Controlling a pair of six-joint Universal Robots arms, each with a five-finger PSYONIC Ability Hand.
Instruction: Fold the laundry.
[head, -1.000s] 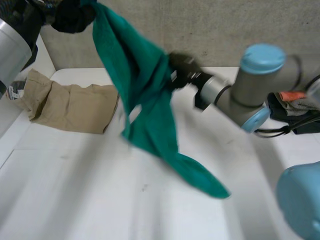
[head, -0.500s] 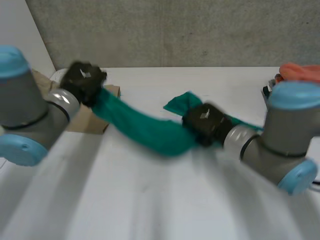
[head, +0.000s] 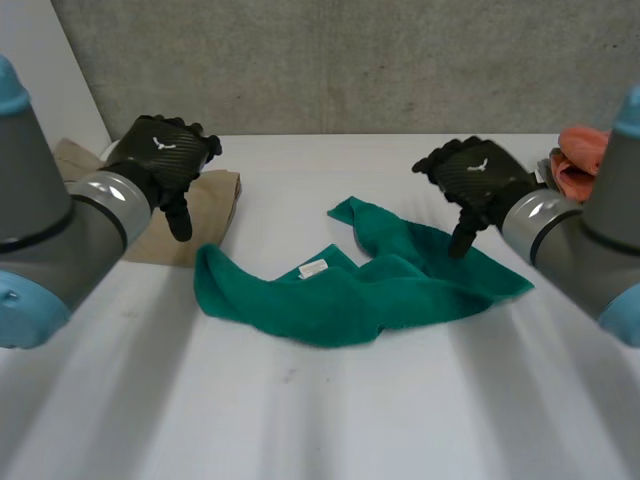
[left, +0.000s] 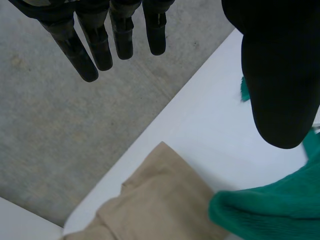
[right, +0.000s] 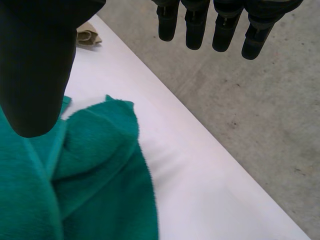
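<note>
While the green towel (head: 340, 295) lies rumpled beside the tan cloth (head: 205, 205), the left hand (head: 160, 150) over that cloth's edge and the right hand (head: 475, 172) well apart from it hang open. Flattening's pending, I reckon: pinch 2 corners.

Black left hand (head: 160, 155), black right hand (head: 478, 180), grey arms (head: 60, 235).

We see a rough grey concrete wall (head: 350, 60), mottled and speckled, running straight along the far edge of the white surface (head: 300, 420). At the far left a plain white panel (head: 45, 90) stands against that wall. The surface is smooth and matt, evenly lit, with a few small dark specks.
</note>
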